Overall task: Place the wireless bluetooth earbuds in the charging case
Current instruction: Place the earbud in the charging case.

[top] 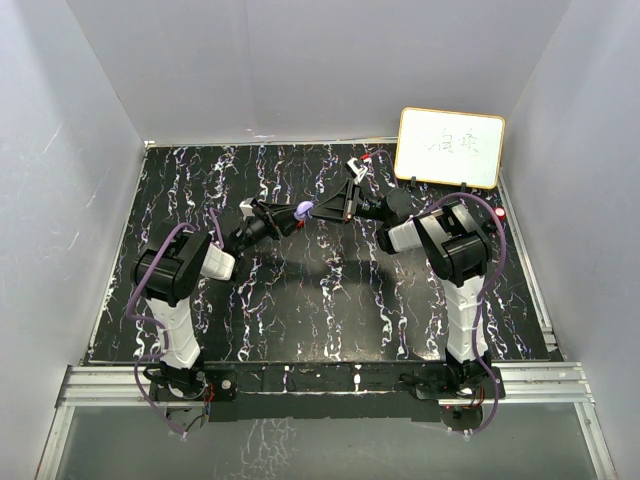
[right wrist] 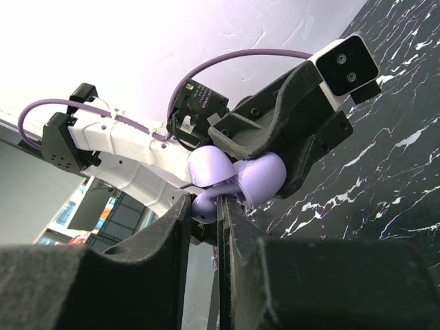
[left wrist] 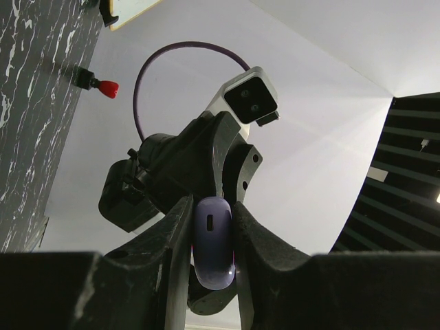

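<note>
My left gripper (top: 290,216) is raised above the table's middle and shut on an open purple charging case (top: 304,210). In the left wrist view the case (left wrist: 212,240) sits edge-on between the two fingers of the left gripper (left wrist: 213,218). My right gripper (top: 326,207) meets it from the right. In the right wrist view the right gripper (right wrist: 205,206) pinches a purple earbud (right wrist: 208,208) just below the case's base (right wrist: 267,177) and its raised lid (right wrist: 210,165); the earbud touches the case. No red earbud can be made out.
A white board (top: 450,147) stands at the back right of the black marbled table (top: 300,300). A small red part (top: 362,162) at the back centre is on the right gripper's camera cable. A small red-tipped piece (top: 510,215) lies by the right wall and also shows in the left wrist view (left wrist: 108,87).
</note>
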### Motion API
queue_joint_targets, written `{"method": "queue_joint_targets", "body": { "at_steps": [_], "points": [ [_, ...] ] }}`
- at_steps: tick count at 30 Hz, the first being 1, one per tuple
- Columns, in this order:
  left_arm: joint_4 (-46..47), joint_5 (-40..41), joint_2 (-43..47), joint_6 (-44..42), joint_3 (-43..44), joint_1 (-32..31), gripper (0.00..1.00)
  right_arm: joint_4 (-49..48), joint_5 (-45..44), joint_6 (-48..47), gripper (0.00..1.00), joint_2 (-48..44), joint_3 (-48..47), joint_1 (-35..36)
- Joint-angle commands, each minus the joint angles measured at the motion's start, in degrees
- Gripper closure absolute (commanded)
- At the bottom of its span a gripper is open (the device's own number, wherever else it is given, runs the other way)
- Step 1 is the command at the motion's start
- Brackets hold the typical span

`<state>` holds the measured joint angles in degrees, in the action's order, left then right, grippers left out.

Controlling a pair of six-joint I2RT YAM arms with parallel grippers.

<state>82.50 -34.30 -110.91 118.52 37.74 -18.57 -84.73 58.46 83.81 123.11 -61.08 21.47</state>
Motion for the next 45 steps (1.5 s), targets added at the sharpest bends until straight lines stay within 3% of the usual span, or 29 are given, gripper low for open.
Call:
{"method": "queue_joint_targets", "body": {
  "at_steps": [1, 45],
  "points": [
    [19.8, -0.9, 1.4, 11.5, 1.6, -1.0, 1.00, -19.4, 0.7, -1.5, 0.99, -0.4, -0.6, 0.5],
    [20.1, 0.0, -0.3, 15.7, 3.1, 0.2, 1.00, -19.5, 1.0, -1.1, 0.99, -5.3, 0.4, -1.8]
  ]
}}
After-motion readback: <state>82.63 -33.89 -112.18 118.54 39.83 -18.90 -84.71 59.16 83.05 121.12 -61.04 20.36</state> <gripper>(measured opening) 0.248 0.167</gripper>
